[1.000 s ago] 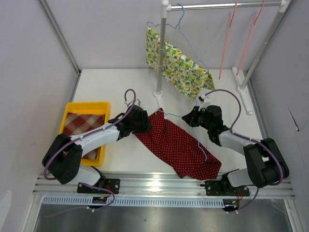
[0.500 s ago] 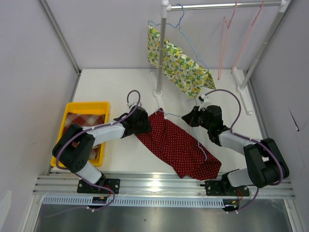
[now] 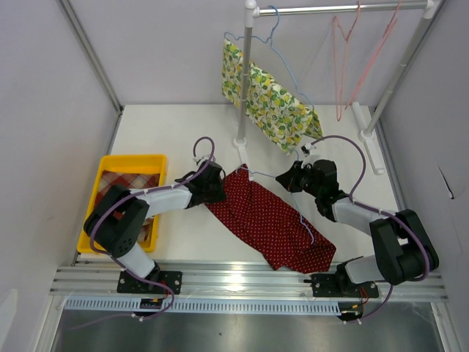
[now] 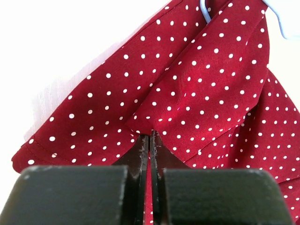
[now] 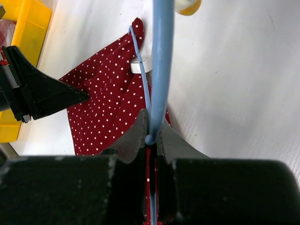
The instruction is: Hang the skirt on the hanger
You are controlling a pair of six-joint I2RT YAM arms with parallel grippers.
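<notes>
While both arms reach in over the white table (image 3: 176, 132), I have the skirt (image 3: 275, 220) lying flat near the middle of it, between the two grippers. It is dark red with white dots. Its long axis runs on a diagonal. The narrower end points away from the arm bases and to the left, toward the foot of the rack post (image 3: 240, 141). The broader end fans out toward the near edge on the right arm's side.

On my left wrist view, the left gripper (image 4: 149, 138) has its jaws pressed together on a raised fold of the cloth, which puckers right at the tips. From above, the same gripper (image 3: 220, 187) sits at the skirt's far left edge.

The right gripper (image 5: 151, 136) is clamped on the thin blue wire of the hanger (image 5: 161, 61). From above, that gripper (image 3: 282, 178) is at the skirt's far right edge. The hanger wire lies on top of the cloth and trails down its right side, roughly along the long axis. The white foot of the rack post sits beside the wire near the narrow end.

Left of the skirt, well apart, a yellow tray (image 3: 110, 163) holds a plaid cloth (image 3: 121, 187).
</notes>
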